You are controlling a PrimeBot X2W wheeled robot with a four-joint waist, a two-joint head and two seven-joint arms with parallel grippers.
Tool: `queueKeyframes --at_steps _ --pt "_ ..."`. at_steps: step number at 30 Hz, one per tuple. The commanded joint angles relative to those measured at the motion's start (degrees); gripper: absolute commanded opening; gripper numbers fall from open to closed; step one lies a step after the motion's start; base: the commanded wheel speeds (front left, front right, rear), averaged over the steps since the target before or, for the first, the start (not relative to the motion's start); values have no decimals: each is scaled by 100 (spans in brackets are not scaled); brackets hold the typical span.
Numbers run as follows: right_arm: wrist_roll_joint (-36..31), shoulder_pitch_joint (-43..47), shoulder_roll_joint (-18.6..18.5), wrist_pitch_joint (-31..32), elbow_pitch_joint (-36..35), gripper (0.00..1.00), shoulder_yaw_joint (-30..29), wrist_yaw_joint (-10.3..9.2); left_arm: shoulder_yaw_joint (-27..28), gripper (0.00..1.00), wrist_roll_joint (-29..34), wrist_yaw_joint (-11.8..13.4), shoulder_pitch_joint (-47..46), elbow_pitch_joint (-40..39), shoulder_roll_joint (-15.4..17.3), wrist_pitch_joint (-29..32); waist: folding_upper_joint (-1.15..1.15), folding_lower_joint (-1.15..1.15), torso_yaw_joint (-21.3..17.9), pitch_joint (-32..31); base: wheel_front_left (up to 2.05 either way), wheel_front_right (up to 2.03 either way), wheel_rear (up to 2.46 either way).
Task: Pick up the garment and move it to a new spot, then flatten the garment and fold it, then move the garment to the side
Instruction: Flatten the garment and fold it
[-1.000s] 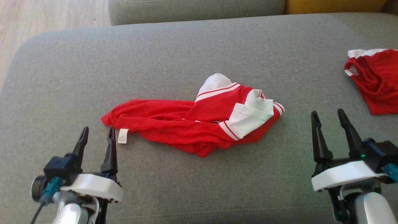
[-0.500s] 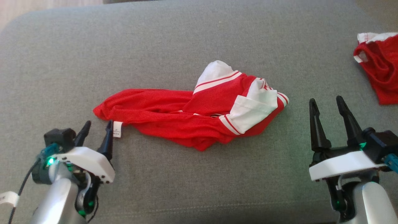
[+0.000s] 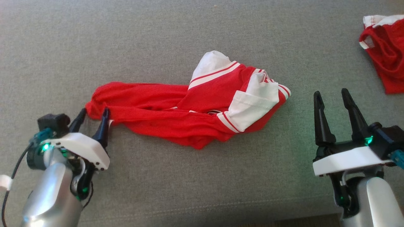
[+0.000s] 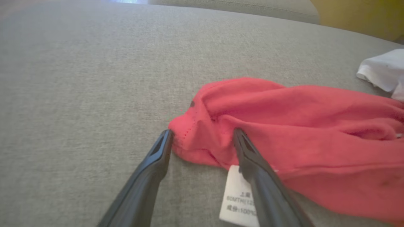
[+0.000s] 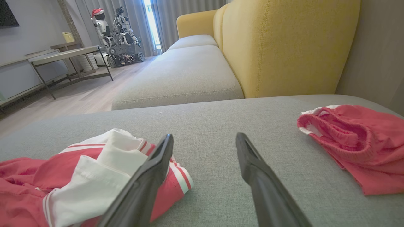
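- The garment (image 3: 176, 116) is a red top with white, striped trim. It lies crumpled on the grey sofa cushion (image 3: 157, 37), stretched out between the 2 grippers.
- Its long axis runs sideways across the head view. The narrow, bunched red end sits at the left fingertips, and the wider white-trimmed end points towards the right ones.
- The left gripper (image 3: 94, 110) is down at that red end, its 2 fingers spread apart and straddling the tip of the cloth, not pinched on it.
- In the left wrist view, the red corner fills the gap between the fingertips. 1 finger (image 4: 157, 157) sits right at the cloth's edge, though I cannot tell if it touches.
- The other finger lies over the fabric and crosses a white care label (image 4: 235, 198) poking out from under the hem.
- From the fingertips, the red fabric runs off to the right of that view.
- The right gripper (image 3: 330, 92) stands just beyond the white end, its fingers spread wide with bare cushion between them, apart from the cloth.
- In the right wrist view, the striped white end lies to the left of the fingers, partly hidden behind the nearer one.
- A 2nd red piece of clothing (image 3: 383, 53) lies crumpled ahead and to the right of the right fingers, well apart from the garment.
- A yellow backrest (image 5: 284, 47) rises far beyond those fingertips.
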Motion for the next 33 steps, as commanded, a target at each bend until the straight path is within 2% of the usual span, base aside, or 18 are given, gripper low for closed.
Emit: queueKeyframes --at_steps 1,3,4,5,13,18,33 --pt "39 -188 -20 -46 -163 100 139 20 146 100 19 -50 -231 -43 201 -43 0 0 -12 14 0 0 0" --pt "44 -210 -20 -45 -154 100 156 20 100 98 2 -115 -294 76 201 -19 0 0 -25 26 0 0 0" --pt "44 -217 -20 -43 -150 100 164 20 82 43 -4 -139 -322 130 205 -21 0 0 -32 29 0 0 0" --pt "46 -224 -20 -37 -145 100 172 20 72 0 -14 -160 -348 181 205 -36 0 0 -38 31 0 0 0" --pt "39 -212 -20 34 -95 100 147 20 -6 0 -60 -236 -450 416 163 -189 0 0 11 -4 0 0 0" --pt "43 -324 -48 325 132 100 294 20 -50 0 -44 -220 -485 391 119 -295 0 0 122 21 0 0 0" --pt "439 -1318 -647 1194 1182 100 1084 20 -257 0 15 -212 -742 338 -75 -407 0 0 480 245 0 0 0"
